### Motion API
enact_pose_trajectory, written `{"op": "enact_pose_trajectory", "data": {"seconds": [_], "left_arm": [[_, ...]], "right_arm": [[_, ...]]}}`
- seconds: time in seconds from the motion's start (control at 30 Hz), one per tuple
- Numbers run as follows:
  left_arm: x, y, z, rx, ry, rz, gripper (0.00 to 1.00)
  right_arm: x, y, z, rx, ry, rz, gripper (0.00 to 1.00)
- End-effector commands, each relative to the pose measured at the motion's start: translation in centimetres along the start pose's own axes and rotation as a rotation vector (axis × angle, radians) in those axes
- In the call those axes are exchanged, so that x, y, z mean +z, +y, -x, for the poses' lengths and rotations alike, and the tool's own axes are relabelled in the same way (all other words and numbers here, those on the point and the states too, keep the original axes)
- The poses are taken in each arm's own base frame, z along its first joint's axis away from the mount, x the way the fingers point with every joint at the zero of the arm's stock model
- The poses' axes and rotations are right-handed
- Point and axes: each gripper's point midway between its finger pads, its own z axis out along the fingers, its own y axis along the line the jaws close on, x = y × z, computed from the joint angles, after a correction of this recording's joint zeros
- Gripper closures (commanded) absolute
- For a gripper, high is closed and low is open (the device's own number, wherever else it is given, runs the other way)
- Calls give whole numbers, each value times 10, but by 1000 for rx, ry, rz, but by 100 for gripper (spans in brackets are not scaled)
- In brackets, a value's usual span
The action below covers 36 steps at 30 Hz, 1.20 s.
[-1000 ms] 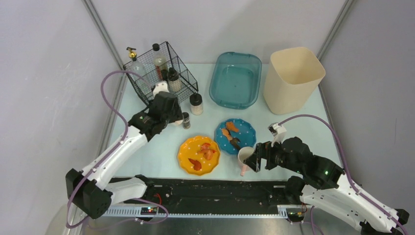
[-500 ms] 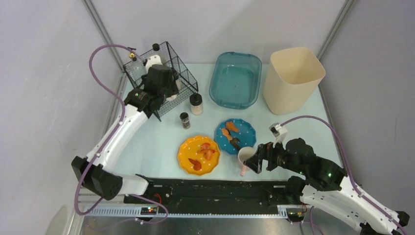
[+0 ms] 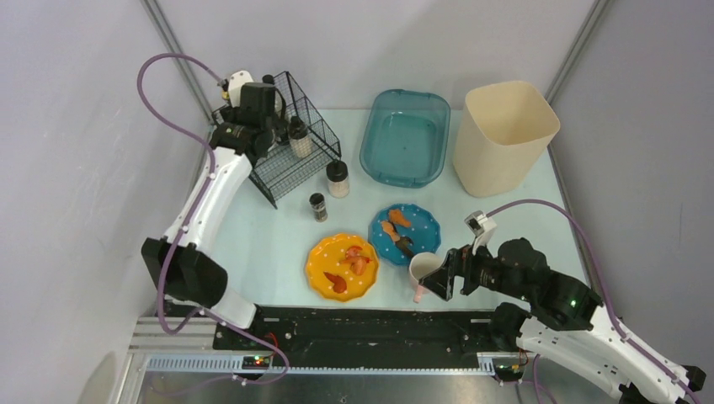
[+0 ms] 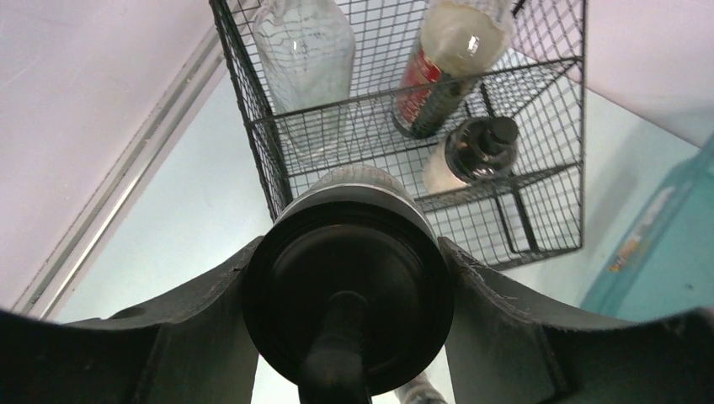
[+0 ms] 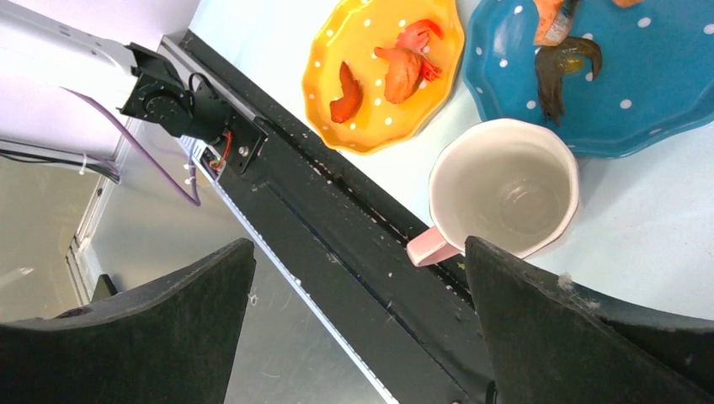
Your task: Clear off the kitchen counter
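At about 10 o'clock on the pale mint surface (image 3: pixel 261 244), the left tool (image 3: pixel 253 108) hangs over the wire basket (image 3: pixel 286 175), clenched on a black-lidded jar (image 4: pixel 345 278). The left wrist view shows its fingers pressed to both sides of the lid. A clear bottle (image 4: pixel 303 42), a red-labelled bottle (image 4: pixel 434 80) and a black-capped jar (image 4: pixel 471 150) already stand below it in the basket. The step in hand looks like stowing condiments. The next move would be to lower the jar into a free gap between those bottles and let go. Just off the basket's 5 o'clock corner, a white jar (image 3: pixel 337 178) and a small dark shaker (image 3: pixel 318 206) wait on the surface. Toward 6 o'clock lie an orange plate (image 3: pixel 324 257) and a blue dotted plate (image 3: pixel 421 223), both with food scraps. A teal tub (image 3: pixel 406 139) sits at 12 o'clock. Beside the blue plate's near edge stands a cream mug (image 3: pixel 423 269). The right tool (image 5: pixel 358 244) is spread wide and grips nothing, with the mug's pink handle below and ahead of its jaws. It would need to advance and close. A cream bin (image 3: pixel 503 139) stands at 1 o'clock.
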Motion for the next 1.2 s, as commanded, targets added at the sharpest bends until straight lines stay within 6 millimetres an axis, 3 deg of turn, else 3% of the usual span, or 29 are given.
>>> {"op": "enact_pose_trajectory", "data": {"seconds": [0.0,0.23,0.57,0.8,1.17], "left_arm": [[15,3,35,-52,-90,54,100],[48,5,29,-98,-66,108,100],[103,-6,-12,-130,11,134,100],[127,-14,-32,-128,42,148,100],[154,-16,-80,-132,124,180,100]], "right_arm": [[-12,19,19,-22,-64,73,0],[-13,18,18,-26,-62,68,0],[-15,13,13,-31,-47,49,0],[-15,8,11,-37,-43,29,0],[-12,4,8,-45,-29,13,0]]}}
